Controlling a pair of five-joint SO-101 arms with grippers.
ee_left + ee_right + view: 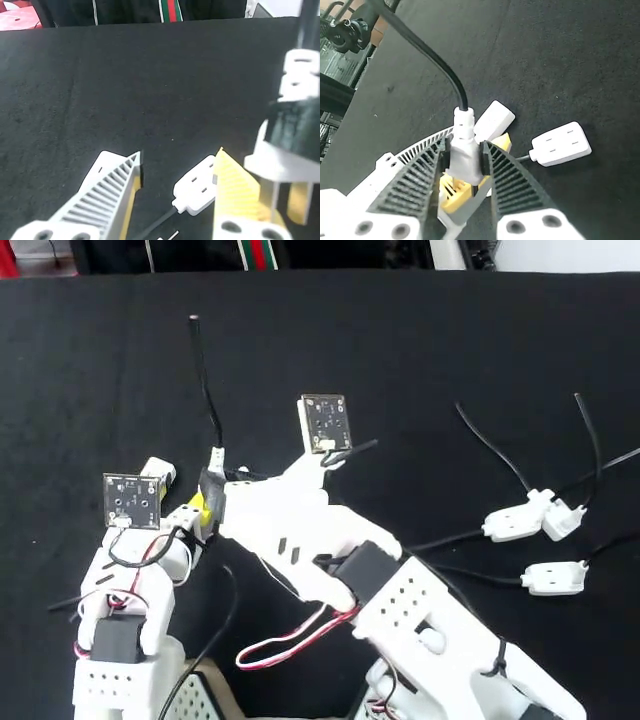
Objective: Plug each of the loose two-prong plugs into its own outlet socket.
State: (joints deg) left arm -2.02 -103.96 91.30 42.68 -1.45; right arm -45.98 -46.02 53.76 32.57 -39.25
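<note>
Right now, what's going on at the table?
The right gripper is shut on a white two-prong plug with a black cable, right beside the left gripper. The left gripper is open, a white outlet socket lying between its fingers on the black table. The plug isn't in it yet. More white connectors lie loose farther off.
</note>
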